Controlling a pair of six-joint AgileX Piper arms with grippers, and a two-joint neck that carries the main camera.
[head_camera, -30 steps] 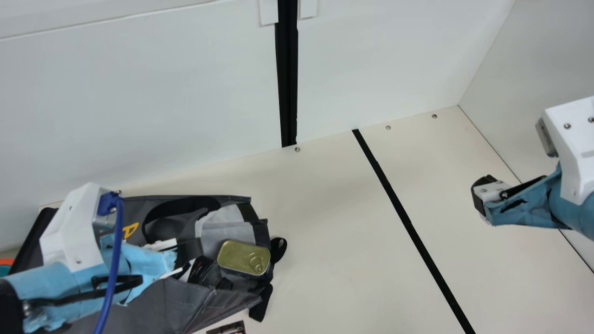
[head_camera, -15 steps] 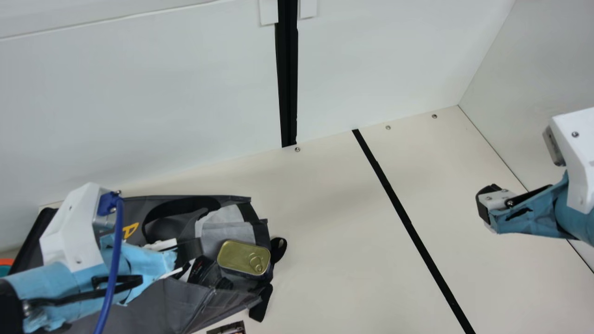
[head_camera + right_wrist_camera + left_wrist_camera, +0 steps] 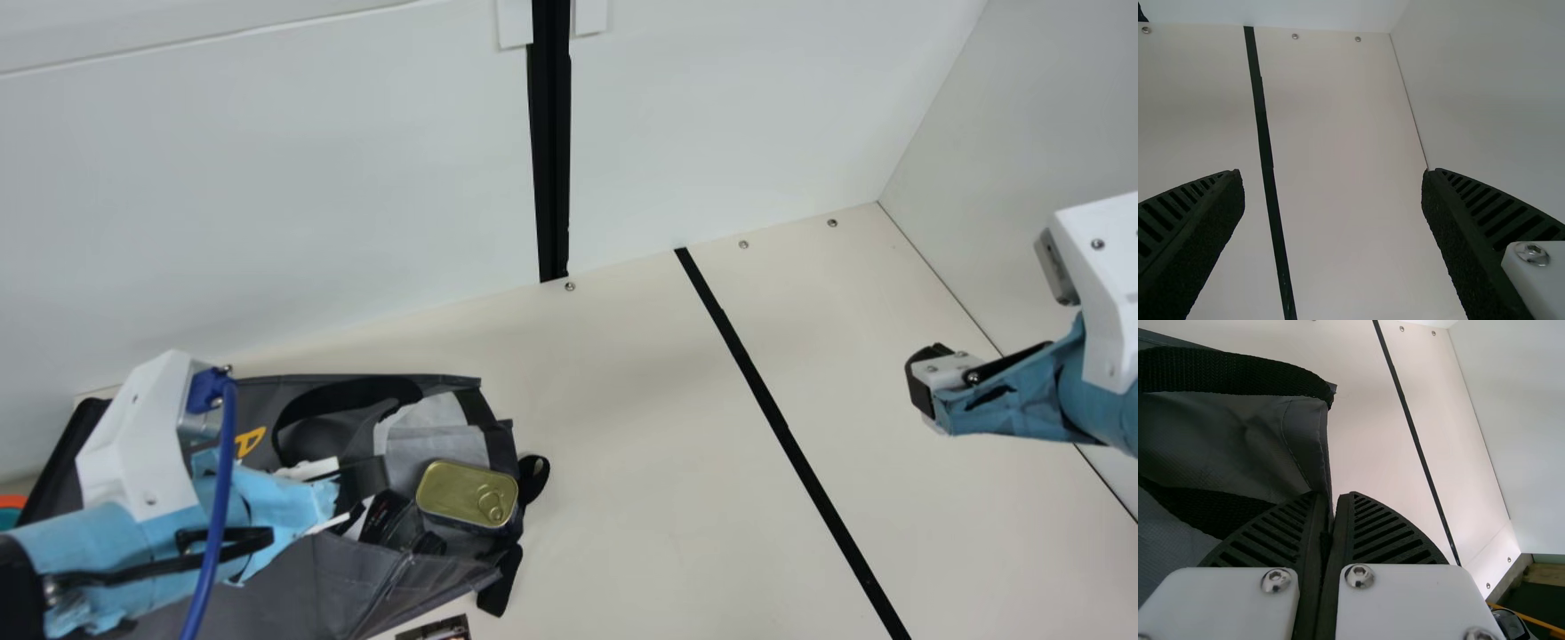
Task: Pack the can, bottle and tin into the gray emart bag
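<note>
packing appears advanced: the tin (image 3: 453,484) and a dark container (image 3: 386,518) lie at the mouth of the gray emart bag (image 3: 347,573); we cannot confirm can or bottle. seating the tin deeper likely remains. our left tool (image 3: 1334,497) pinches the bag's edge; our right tool (image 3: 1333,175), well apart from the bag, is open. a printed item (image 3: 437,629) lies beside the bag; the picture's bottom edge cuts off part of it.

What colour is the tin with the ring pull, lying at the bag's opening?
The tin is gold, showing best in the main view.
</note>
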